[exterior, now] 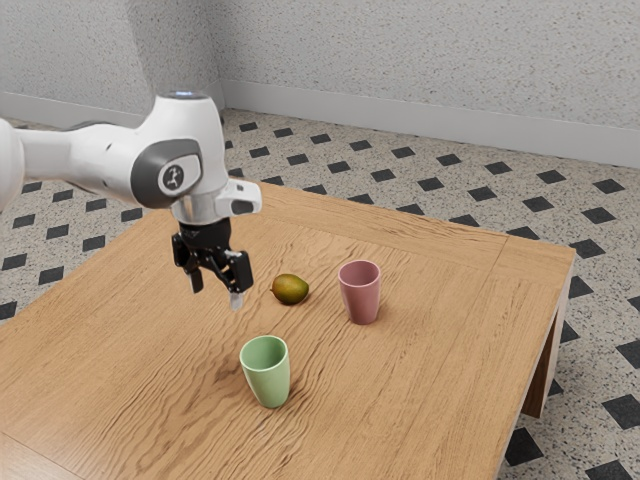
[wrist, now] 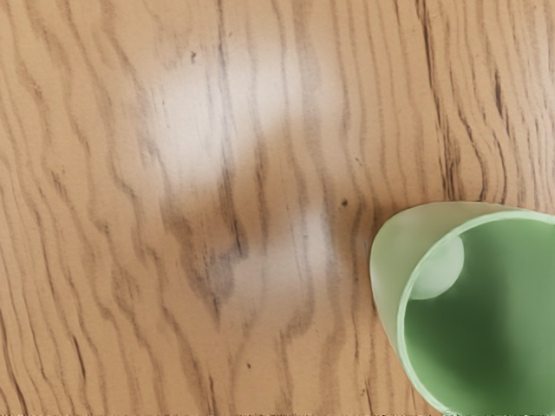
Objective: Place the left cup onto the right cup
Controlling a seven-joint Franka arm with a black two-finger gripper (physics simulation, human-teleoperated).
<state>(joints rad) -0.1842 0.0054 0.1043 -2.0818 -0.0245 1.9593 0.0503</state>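
Closest to the exterior camera stands a pale green, smooth-walled plastic cup (exterior: 266,370), upright on the light oak-grained wooden table (exterior: 120,350), mouth open to the ceiling. Farther back and toward the exterior view's right, well apart from it, a dusty pink cup (exterior: 359,290) of the same tapered shape also stands upright, and a small green-and-brown mango-like fruit (exterior: 290,289) lies on the wood just beside the pink cup, on its side toward the exterior view's left. Going by the exterior view, I take the green cup for the one to be moved and the pink cup for its target, though the pictures alone do not settle which is "left". The black two-finger gripper (exterior: 217,290) hangs above the table, up and toward the exterior view's left of the green cup, with its fingers spread apart and nothing between them. In the wrist view the green cup's rim and hollow inside (wrist: 473,312) sit off to one side of the hand over bare table grain (wrist: 173,217), so the hand is near the cup but not centred over it. No part of the task is done: both cups rest on the table, and the approach, the grasp, the lift, the carry and the set-down on the pink cup are all left.
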